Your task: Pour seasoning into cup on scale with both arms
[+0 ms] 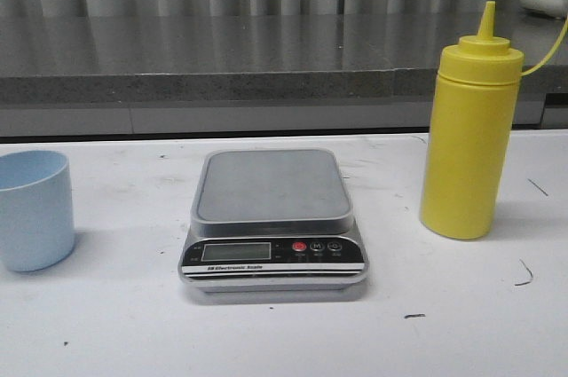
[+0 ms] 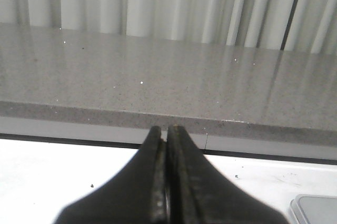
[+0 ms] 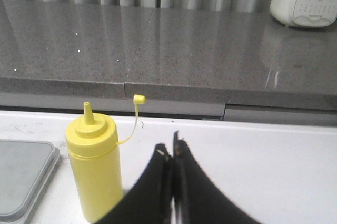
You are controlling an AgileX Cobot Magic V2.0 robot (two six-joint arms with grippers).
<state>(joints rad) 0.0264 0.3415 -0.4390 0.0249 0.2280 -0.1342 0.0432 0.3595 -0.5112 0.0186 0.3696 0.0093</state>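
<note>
Scale centred on the white table [image 1: 106, 324], cup and bottle standing apart on either side.

The flat silver-grey digital scale [image 1: 272, 186] sits bare between the pale blue plastic cup [image 1: 34, 208] at left and the tall yellow squeeze bottle [image 1: 469, 133] at right, its tip cap seemingly dangling; left gripper [image 2: 167, 182] and right gripper [image 3: 172, 182] both have jaws pressed together, holding nothing.

The silver-grey scale [image 1: 273, 217] is sitting flat at center, its platform bare. The pale blue cup [image 1: 34, 208] is standing upright at 9 o'clock of it. The yellow seasoning bottle [image 1: 469, 137] is standing upright at 3 o'clock, its nozzle uncapped.
</note>
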